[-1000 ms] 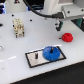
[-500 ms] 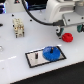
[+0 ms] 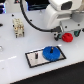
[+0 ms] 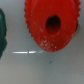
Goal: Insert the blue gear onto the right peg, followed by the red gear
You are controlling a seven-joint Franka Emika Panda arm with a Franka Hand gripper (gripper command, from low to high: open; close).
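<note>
The red gear point(image 3: 68, 36) lies flat on the white table at the exterior view's right, and it fills the wrist view point(image 4: 52, 25) with its centre hole showing. My gripper point(image 3: 68, 33) hangs just above it, open, with dark fingers to either side of it and nothing held. A dark finger edge point(image 4: 1, 30) shows apart from the gear's teeth. The blue gear point(image 3: 51, 53) sits flat on the right half of the grey black-edged plate point(image 3: 31, 60). It covers the spot of the right peg, which shows through its centre hole.
A thin dark left pin point(image 3: 36, 56) stands on the plate's bare half. A beige and white blocky object point(image 3: 19, 27) stands at the back on the exterior view's left. The arm's white body point(image 3: 60, 15) looms over the right rear.
The gripper has come down and closer over the red gear. The blue gear and the plate have stayed where they were.
</note>
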